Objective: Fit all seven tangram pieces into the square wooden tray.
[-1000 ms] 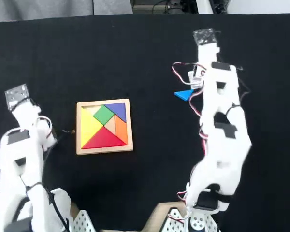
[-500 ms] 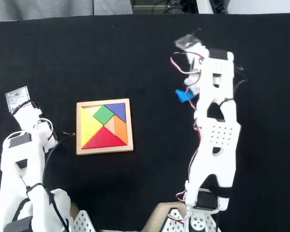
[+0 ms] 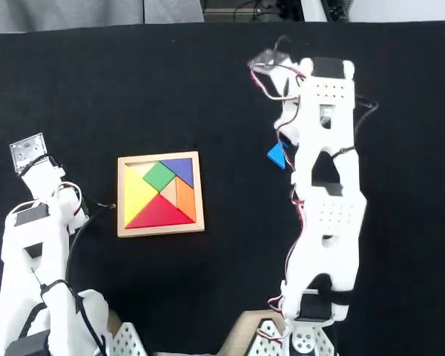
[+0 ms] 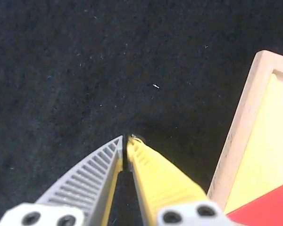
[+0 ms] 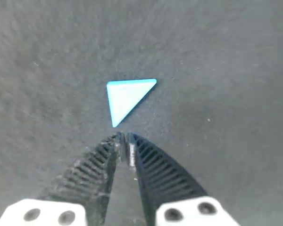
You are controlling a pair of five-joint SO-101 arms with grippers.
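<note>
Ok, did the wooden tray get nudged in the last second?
No. The wooden tray keeps the same spot and angle against the black table's far edge, with the left gripper shut beside it.

No readable text, labels, numbers or signs anywhere.

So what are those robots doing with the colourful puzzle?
They are doing a tangram puzzle. The square wooden tray holds most of the coloured pieces. One small light blue triangle lies outside it on the black table. The right gripper is shut, its tips just beside that triangle, not holding it. The left gripper, shut too, sits by the tray's edge.
</note>
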